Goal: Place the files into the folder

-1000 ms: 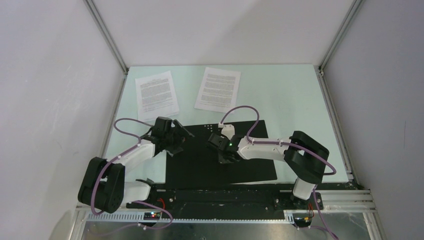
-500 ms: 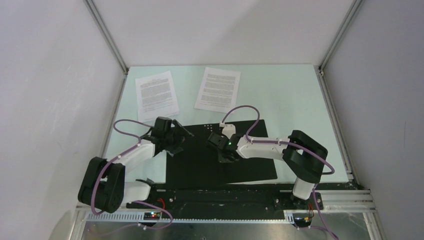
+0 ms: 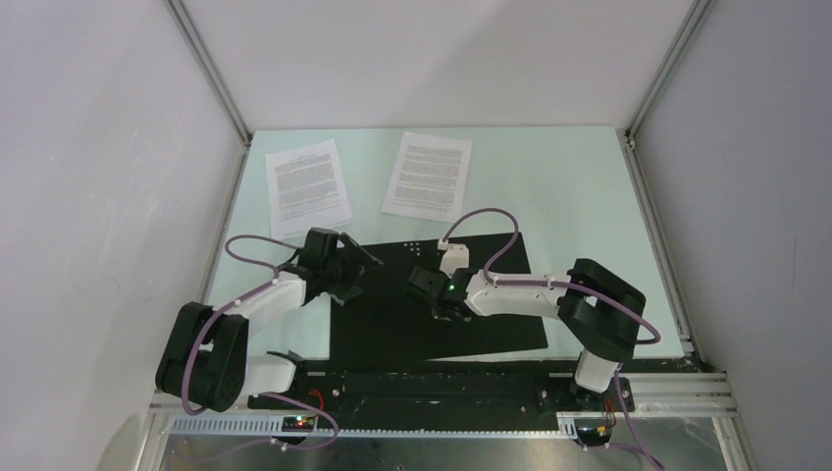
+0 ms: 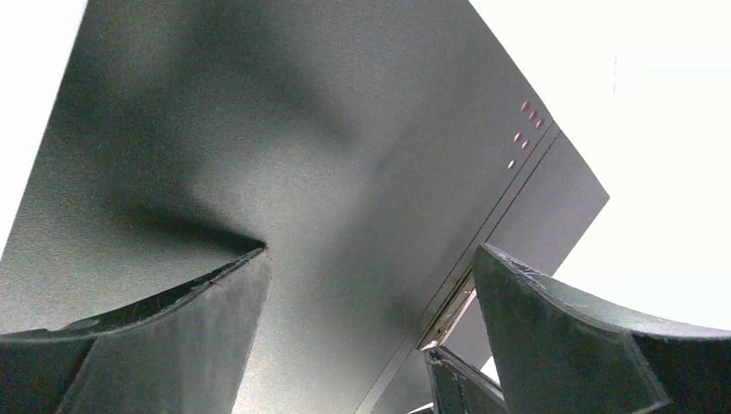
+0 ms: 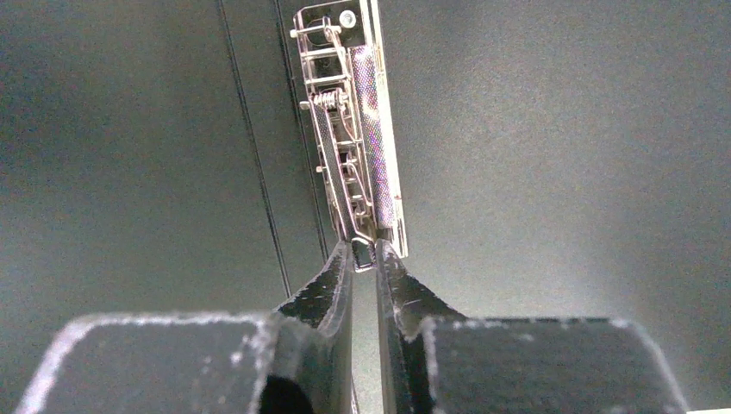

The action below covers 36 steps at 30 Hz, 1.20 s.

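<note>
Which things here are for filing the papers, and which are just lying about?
For the job: open folder, its clip pinched by the right end effector, open left end effector, left sheet, right sheet.
Not part of it: table, purple cables.

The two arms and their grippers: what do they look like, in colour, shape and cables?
Both the left arm and the right arm have white links joined by bulky black joint housings. A purple cable loops along each. A small green light glows on the right wrist. The left gripper and the right gripper are black, with tapering fingers, pale at worn edges.
</note>
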Tool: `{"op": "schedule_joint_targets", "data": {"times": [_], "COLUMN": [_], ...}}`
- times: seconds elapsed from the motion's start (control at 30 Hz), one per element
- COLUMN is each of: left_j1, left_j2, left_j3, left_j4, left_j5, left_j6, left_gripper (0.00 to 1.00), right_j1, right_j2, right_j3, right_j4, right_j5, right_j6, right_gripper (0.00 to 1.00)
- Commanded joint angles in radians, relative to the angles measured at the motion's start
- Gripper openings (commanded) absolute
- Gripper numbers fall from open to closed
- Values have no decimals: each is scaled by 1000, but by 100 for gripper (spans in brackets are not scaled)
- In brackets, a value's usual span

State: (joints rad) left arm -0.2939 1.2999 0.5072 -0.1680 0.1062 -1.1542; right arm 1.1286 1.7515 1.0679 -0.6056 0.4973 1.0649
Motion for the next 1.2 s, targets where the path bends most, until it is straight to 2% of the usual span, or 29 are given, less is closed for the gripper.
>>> {"op": "schedule_joint_targets", "data": {"times": [0.0, 0.23, 0.6, 0.67, 0.77, 0.97, 1.03, 1.17], "left_j1": [22, 21, -20, -36, -68, -94, -99, -105], "left_j2": [78, 47, -39, -35, -33, -12, 2, 5], "left_j3": [-78, -70, 21, 42, 89, 180, 205, 251], "left_j4": [-201, -202, -248, -249, -251, -265, -269, -280], "left_j5": [-196, -208, -229, -224, -208, -159, -138, -115], "left_j6": [64, 85, 201, 230, 270, 349, 370, 407], "left_gripper": [99, 100, 100, 100, 100, 100, 100, 100], "right_j1": [-18, -21, -92, -92, -93, -133, -160, -174], "right_j2": [-51, -146, -215, -222, -217, -204, -217, -258], "right_j3": [-67, -102, -76, -60, -26, 1, 1, -1], "right_j4": [-220, -45, 1, 13, 22, 65, 73, 58], "right_j5": [119, 53, -36, -36, -44, -90, -107, -109], "right_j6": [-67, -214, -267, -280, -293, -311, -312, -313], "right_gripper": [0, 0, 0, 6, 23, 44, 50, 53]}}
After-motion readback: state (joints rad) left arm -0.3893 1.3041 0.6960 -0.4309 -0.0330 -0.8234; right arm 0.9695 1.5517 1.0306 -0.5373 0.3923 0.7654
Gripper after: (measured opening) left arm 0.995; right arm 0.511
